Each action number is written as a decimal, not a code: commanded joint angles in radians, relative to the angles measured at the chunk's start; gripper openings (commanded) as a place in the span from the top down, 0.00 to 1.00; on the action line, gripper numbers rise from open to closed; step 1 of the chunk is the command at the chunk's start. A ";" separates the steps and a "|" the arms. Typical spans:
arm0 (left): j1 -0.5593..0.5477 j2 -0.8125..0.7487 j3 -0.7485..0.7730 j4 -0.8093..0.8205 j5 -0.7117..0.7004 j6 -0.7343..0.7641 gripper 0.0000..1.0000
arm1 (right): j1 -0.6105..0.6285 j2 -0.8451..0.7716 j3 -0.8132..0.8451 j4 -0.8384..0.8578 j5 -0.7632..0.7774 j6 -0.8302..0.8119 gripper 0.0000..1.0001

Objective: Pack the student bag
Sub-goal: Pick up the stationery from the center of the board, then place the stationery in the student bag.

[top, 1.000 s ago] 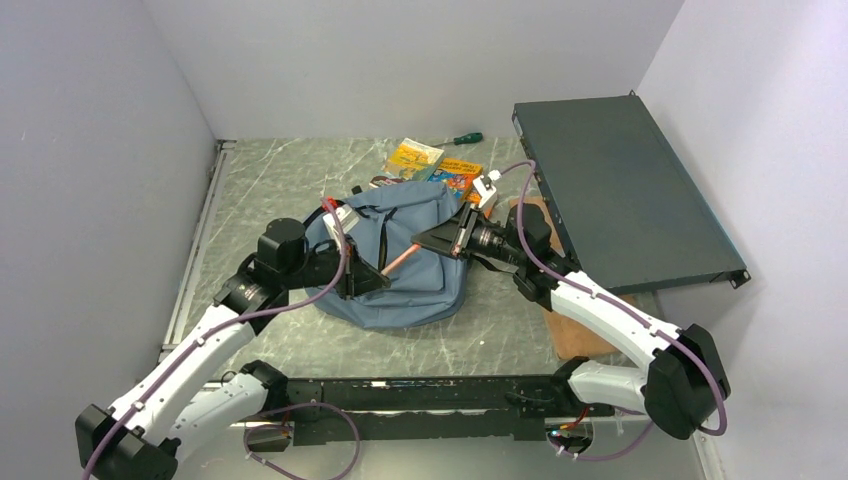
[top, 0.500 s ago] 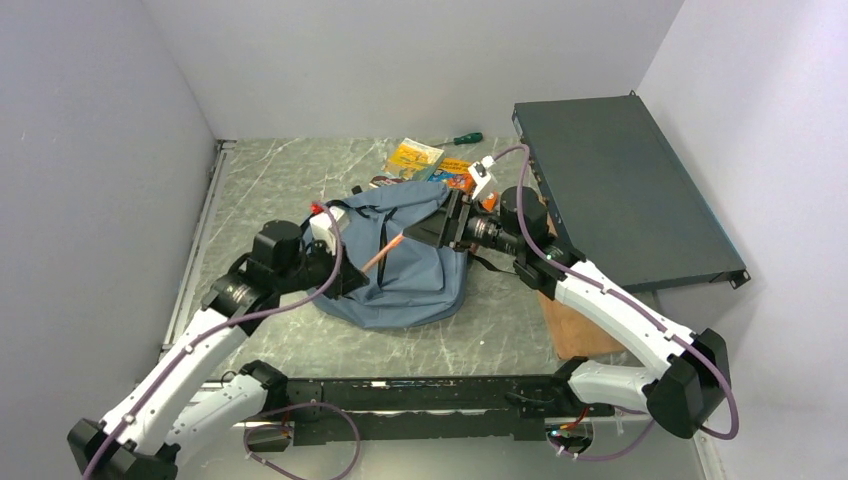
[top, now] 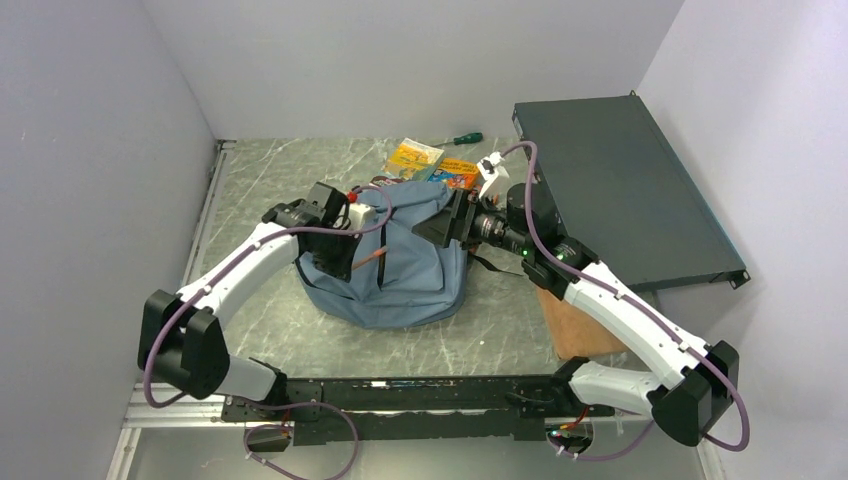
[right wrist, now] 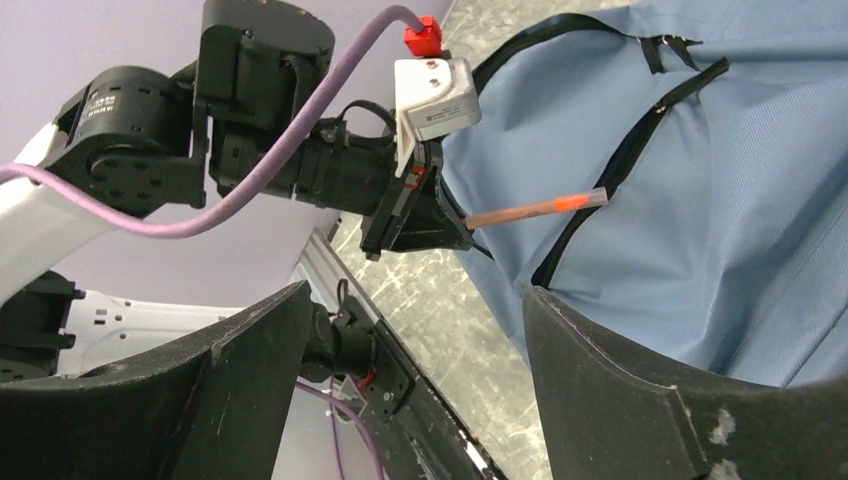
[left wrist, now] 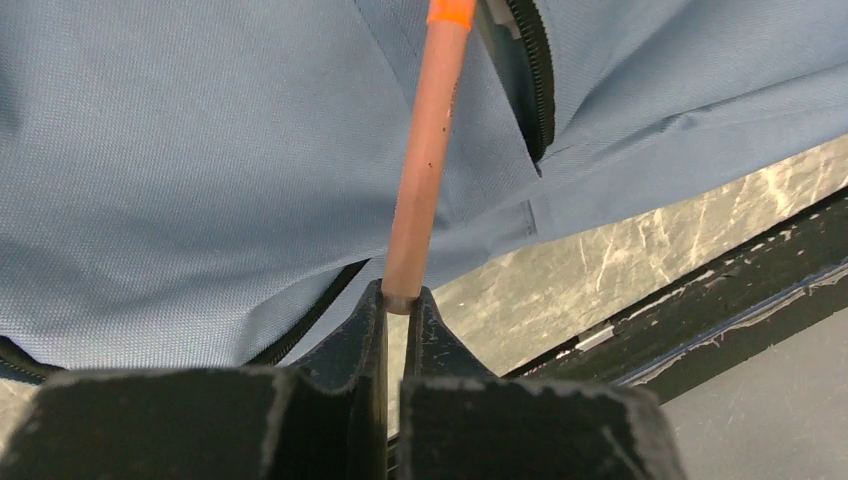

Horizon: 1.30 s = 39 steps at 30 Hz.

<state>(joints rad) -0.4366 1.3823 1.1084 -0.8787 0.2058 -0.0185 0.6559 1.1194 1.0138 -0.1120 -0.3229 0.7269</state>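
1. Two grippers meet over the soft grey-blue fabric student bag, which lies slumped in the middle of the grey marbled tabletop.
2. Left gripper has its jaws clamped on one end of a thin brown pencil with an orange band, whose far end points at the bag's black-edged zip slit.
3. Right gripper hovers at the bag's right side, fingers spread wide and holding nothing.
4. Step in hand, as I judge it: slipping the pencil into the pocket. Next calls for steering the tip into the slit, perhaps with the right gripper parting the opening, then letting go.
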 commanded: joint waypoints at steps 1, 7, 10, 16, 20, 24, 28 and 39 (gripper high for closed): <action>0.002 0.025 0.052 -0.035 -0.037 0.028 1.00 | 0.001 -0.037 -0.022 0.034 -0.001 -0.001 0.21; 0.002 -0.025 0.006 -0.028 -0.102 -0.024 1.00 | 0.000 -0.047 -0.018 0.012 0.013 -0.027 0.21; 0.002 -0.024 -0.007 -0.049 -0.133 -0.031 1.00 | 0.001 -0.044 -0.017 0.017 0.005 -0.030 0.21; 0.002 -0.011 -0.018 -0.023 0.024 -0.024 1.00 | 0.001 -0.048 -0.023 0.033 -0.016 -0.016 0.21; 0.001 0.001 -0.014 -0.002 0.111 -0.011 1.00 | 0.001 -0.058 -0.025 0.035 -0.016 -0.014 0.21; 0.001 0.019 -0.009 0.063 0.181 -0.005 1.00 | 0.001 -0.066 -0.030 0.035 -0.013 -0.012 0.21; 0.001 0.082 0.029 0.090 0.212 -0.005 1.00 | 0.001 -0.074 -0.030 0.032 -0.013 -0.009 0.21; -0.005 0.216 0.083 0.231 0.309 -0.168 1.00 | 0.008 -0.077 -0.046 0.037 -0.002 -0.013 0.22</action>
<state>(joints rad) -0.4362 1.5822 1.1637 -0.7387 0.4294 -0.0990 0.6563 1.0592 0.9703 -0.1188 -0.3237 0.7177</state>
